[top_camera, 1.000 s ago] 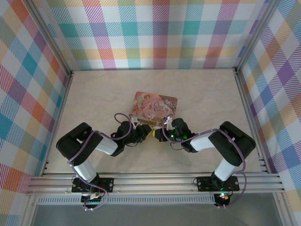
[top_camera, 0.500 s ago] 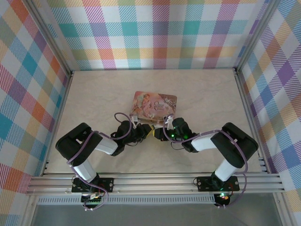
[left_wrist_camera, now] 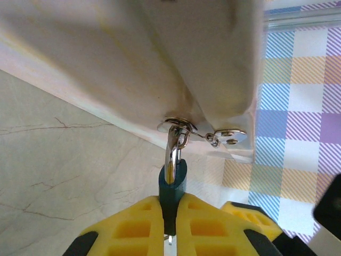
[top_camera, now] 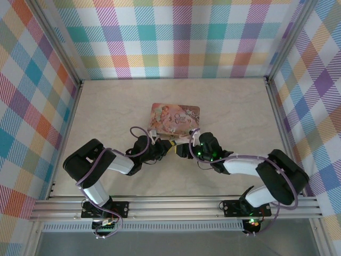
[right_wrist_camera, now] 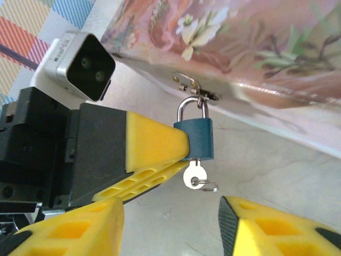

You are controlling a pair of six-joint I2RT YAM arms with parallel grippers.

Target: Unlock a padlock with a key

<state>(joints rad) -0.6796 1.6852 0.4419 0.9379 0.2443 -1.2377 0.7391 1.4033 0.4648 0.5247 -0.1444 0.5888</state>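
Hanging off pink illustrated tin box hasp: tiny blue silver-shackled padlock, clamped by left gripper, small silvery key inserted. Right gripper parted below. Likely light, rigid, slick; pinch key head.

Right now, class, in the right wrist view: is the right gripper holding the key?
No: the key sits in the padlock, and the right gripper stands open below, clear of it.

Bright, even light, only faint shadows. Close up, the tin is pale and blurry; the padlock looks sharp.
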